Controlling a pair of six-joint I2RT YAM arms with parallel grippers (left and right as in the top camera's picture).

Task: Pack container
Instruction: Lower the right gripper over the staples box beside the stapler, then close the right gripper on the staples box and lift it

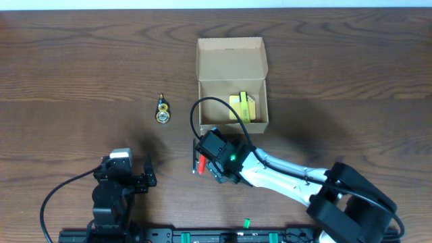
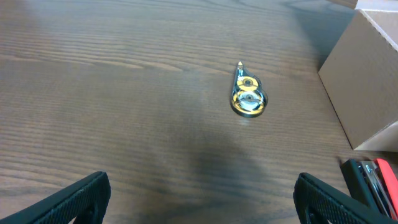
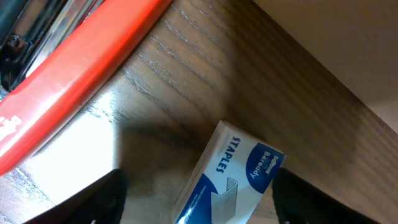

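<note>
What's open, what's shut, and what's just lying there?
Cardboard box: lid open, yellow pad inside.
Left gripper: open, empty.
Right gripper: open, staples pack between its fingers.
Staples pack: shut, on the table.
Stapler: lying on the table.
Tape roller: lying flat, untouched.

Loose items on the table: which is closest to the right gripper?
The blue-and-white staples box, lying directly below the right gripper. The red stapler sits beside it; the yellow tape dispenser lies far off.
</note>
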